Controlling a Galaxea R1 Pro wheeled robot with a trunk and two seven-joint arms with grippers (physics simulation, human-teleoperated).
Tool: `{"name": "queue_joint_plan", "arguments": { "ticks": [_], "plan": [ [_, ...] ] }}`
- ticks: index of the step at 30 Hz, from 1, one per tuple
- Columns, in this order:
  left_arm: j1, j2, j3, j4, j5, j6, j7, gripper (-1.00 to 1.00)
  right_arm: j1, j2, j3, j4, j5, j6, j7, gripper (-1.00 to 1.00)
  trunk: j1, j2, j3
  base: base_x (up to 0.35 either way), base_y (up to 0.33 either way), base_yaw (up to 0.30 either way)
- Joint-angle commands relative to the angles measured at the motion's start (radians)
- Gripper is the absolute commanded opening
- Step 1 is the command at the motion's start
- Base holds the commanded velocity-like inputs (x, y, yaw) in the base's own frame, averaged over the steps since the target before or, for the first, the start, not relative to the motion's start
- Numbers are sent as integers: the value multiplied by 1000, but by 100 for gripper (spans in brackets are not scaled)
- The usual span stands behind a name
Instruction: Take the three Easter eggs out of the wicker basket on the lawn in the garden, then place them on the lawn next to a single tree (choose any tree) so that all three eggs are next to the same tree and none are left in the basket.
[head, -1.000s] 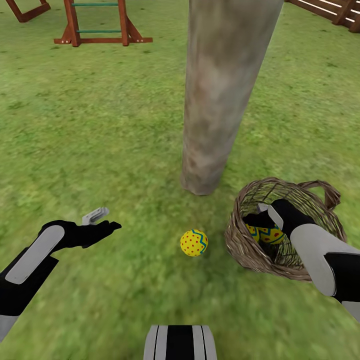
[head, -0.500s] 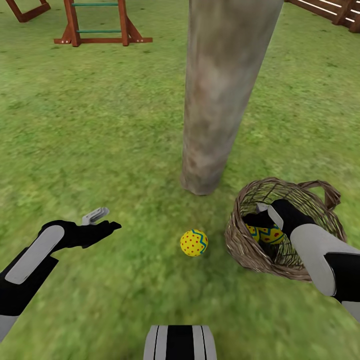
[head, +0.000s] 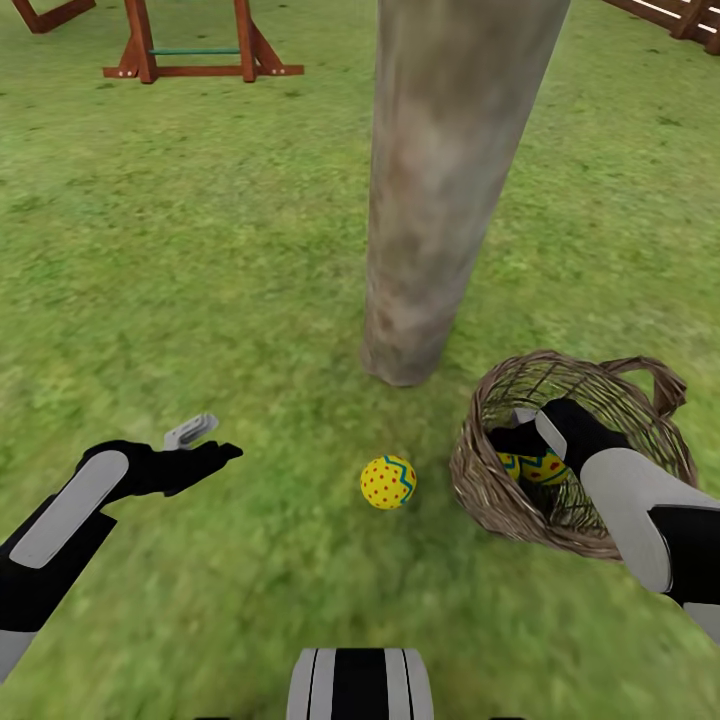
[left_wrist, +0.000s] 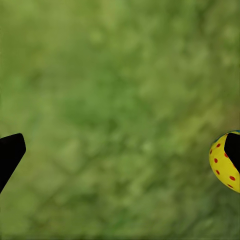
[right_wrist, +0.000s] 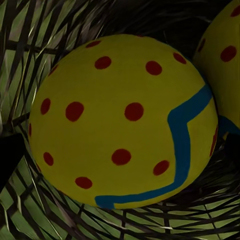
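One Easter egg (head: 388, 482) lies on the lawn (head: 200, 280) a little in front of the tree (head: 440, 190) trunk's base. The wicker basket (head: 480, 490) stands on the grass to the right of that egg, close to the trunk. My right gripper (head: 513, 438) reaches down into the basket, open, its fingertips on either side of a second egg (right_wrist: 122, 120). A third egg (right_wrist: 225, 65) rests against it in the basket. My left gripper (head: 203, 441) hovers open over bare grass to the left, with the lawn egg (left_wrist: 222, 162) beside one fingertip.
A wooden playset's legs (head: 190, 50) stand far back on the left. A piece of slatted fence (head: 680, 15) shows at the far right corner. Wide grass lies between the trunk and the playset. My base (head: 360, 685) shows at the bottom edge.
The whole picture has shifted slightly, so the head camera has moved. Neither arm, the eggs nor the basket have visibly moved.
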Motion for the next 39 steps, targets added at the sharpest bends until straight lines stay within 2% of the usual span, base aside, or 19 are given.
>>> {"name": "queue_joint_plan", "arguments": {
  "ticks": [1, 10, 13, 34, 39],
  "plan": [
    [-1, 1, -1, -1, 8, -1, 9, 100, 0, -1, 3, -1, -8, 5, -1, 100, 0, 0, -1, 0, 0, 0],
    [-1, 1, -3, -1, 7, -1, 9, 100, 0, -1, 3, -1, -8, 5, -1, 100, 0, 0, -1, 0, 0, 0],
    [-1, 1, -3, -1, 7, -1, 9, 100, 0, -2, 3, -1, -8, 5, -1, 100, 1, -1, -12, 0, 0, 0],
    [-1, -1, -7, -2, 8, -1, 9, 100, 0, -2, 3, -1, -8, 5, 1, 100, 1, -1, -12, 0, 0, 0],
    [-1, -1, -7, -3, 8, -1, 9, 100, 0, -2, 4, -1, -8, 5, 29, 100, 1, -1, -12, 0, 0, 0]
  ]
}}
